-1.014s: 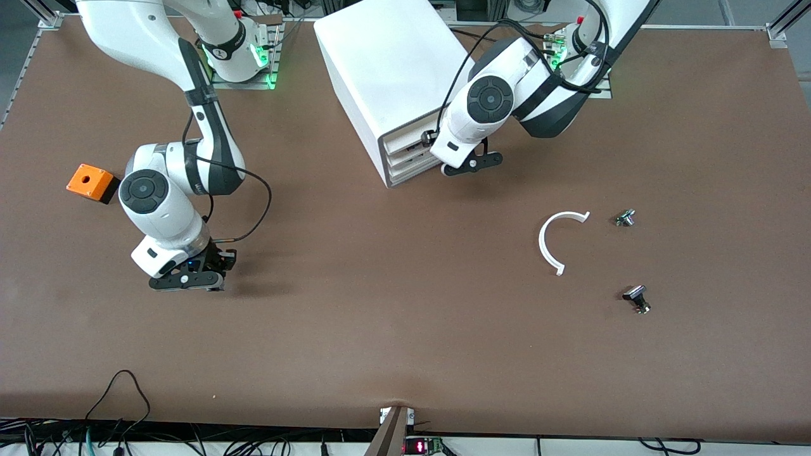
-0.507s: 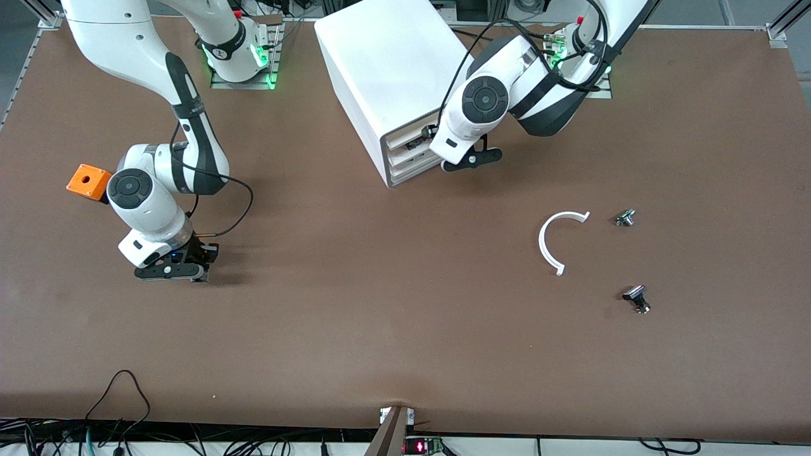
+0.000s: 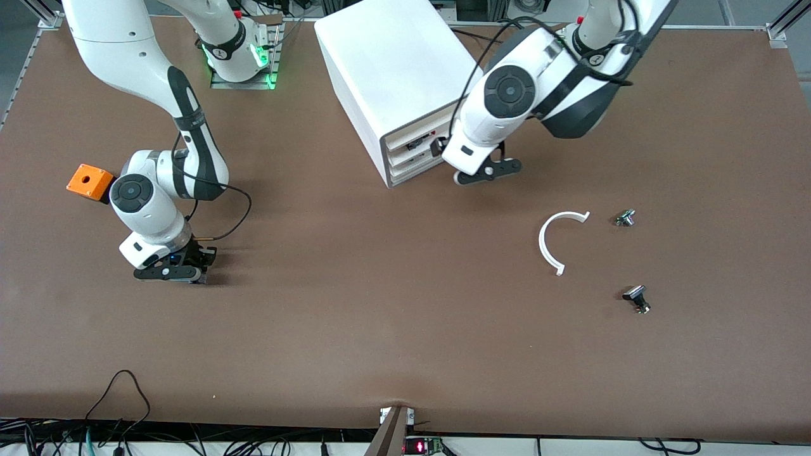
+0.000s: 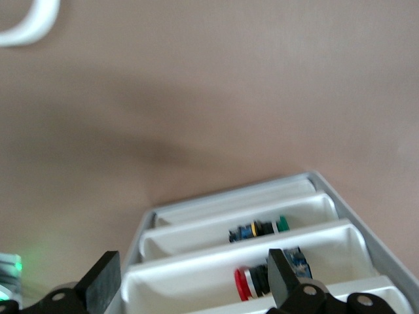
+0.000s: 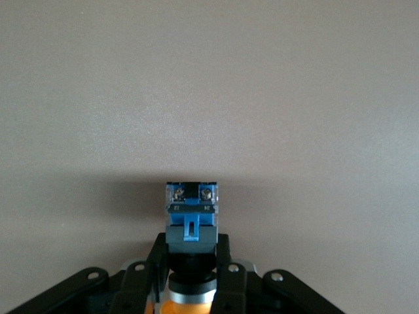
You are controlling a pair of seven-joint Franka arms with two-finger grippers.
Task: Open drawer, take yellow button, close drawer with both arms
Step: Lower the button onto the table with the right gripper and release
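We've got the button (image 5: 190, 226) — blue-and-black body, orange cap — pinched in the right gripper (image 3: 170, 272), low over bare table (image 3: 380, 329) at centre-left of the front frame, just below the orange cube (image 3: 89, 181). That's the take done. At upper centre, the left gripper (image 3: 488, 173) hovers with fingers (image 4: 99, 286) spread, gripping nothing, before the white cabinet (image 3: 386, 69). Its wrist view looks into open trays with a red button (image 4: 245, 281) and a green one (image 4: 260, 228), but we see no drawer standing pulled out — no closing is left.
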